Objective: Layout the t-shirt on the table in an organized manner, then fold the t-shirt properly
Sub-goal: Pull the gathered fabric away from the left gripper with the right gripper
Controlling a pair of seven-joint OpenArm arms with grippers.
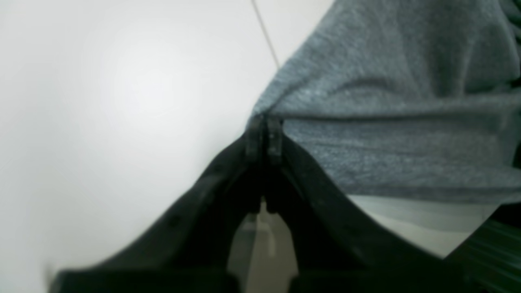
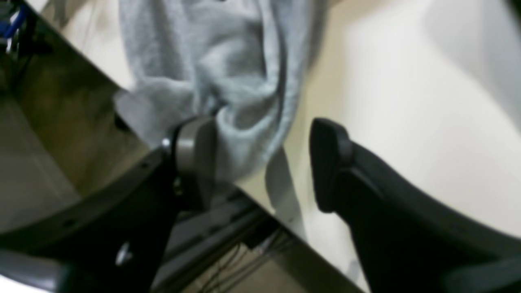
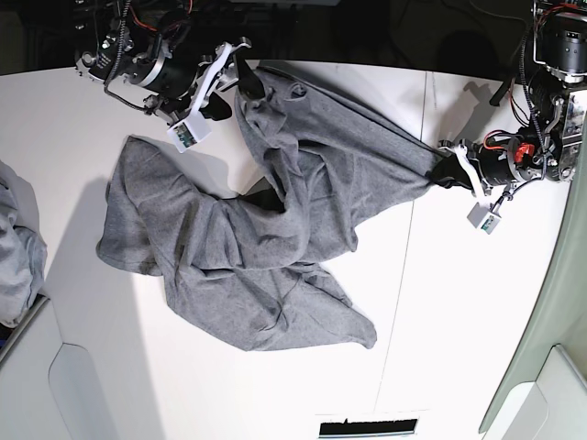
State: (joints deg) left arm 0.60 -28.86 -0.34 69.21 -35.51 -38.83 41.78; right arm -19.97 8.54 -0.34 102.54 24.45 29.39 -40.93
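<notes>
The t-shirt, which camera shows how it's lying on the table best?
The base view: the whole t-shirt sprawls crumpled across the table. The left wrist view shows only a pinched edge; the right wrist view, a bunched fold.

The t-shirt (image 3: 248, 238) lies crumpled mid-table (image 3: 440, 348), between 2 end effectors, a cloth pile (image 3: 16, 266) at the left edge.

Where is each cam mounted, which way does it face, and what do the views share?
Left wrist: on the left arm, looking along the left hand, shut on the heather-grey cotton t-shirt above the matte white table.
Right wrist: on the right arm, looking past the open right hand; t-shirt cloth lies against one finger.
Base: overhead, facing down; both arms at the crumpled t-shirt.
Shared: all three show shirt and table.
</notes>
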